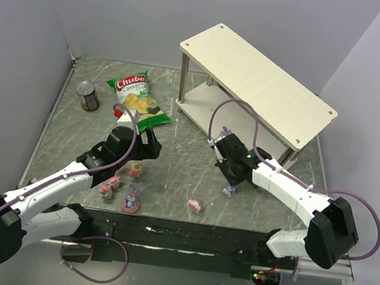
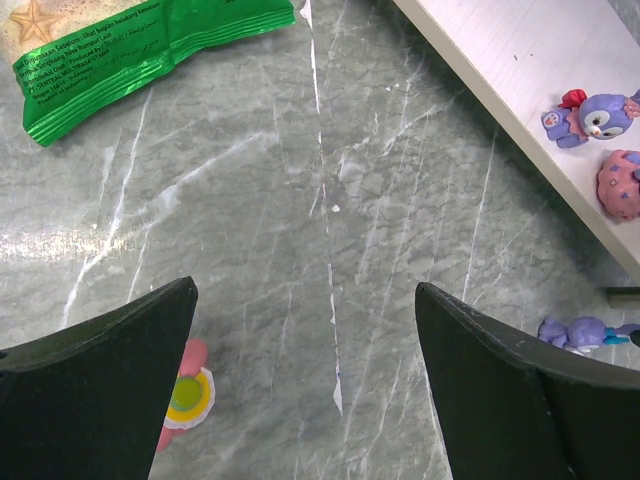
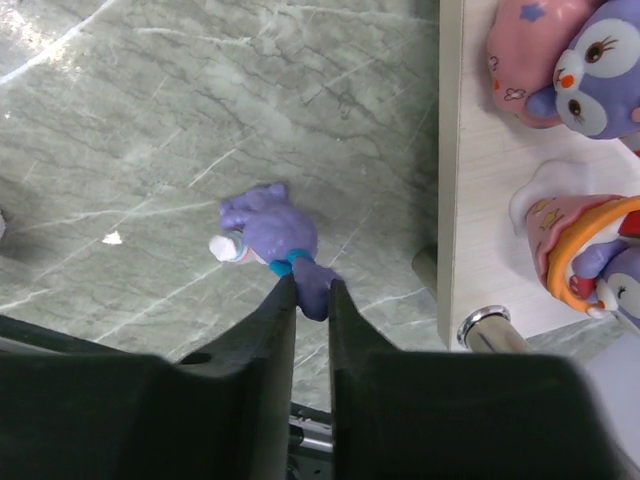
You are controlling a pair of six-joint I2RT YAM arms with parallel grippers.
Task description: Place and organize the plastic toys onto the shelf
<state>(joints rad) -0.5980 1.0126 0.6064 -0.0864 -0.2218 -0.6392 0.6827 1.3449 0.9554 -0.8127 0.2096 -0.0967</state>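
Right gripper (image 3: 312,283): jaws almost together, pinching one end of the purple figurine (image 3: 268,235), which is held above the table (image 3: 150,120) just beside the shelf (image 3: 480,200), at its lower board.
Left gripper (image 2: 305,300): jaws wide, holding nothing.
Loose toys (image 1: 134,170): several, near left.
Shelved toys (image 3: 560,60): lower board.

Marble table (image 1: 180,162): shelf (image 1: 255,81), chip bag (image 1: 136,96), can (image 1: 88,96), plastic toys (image 1: 130,199).
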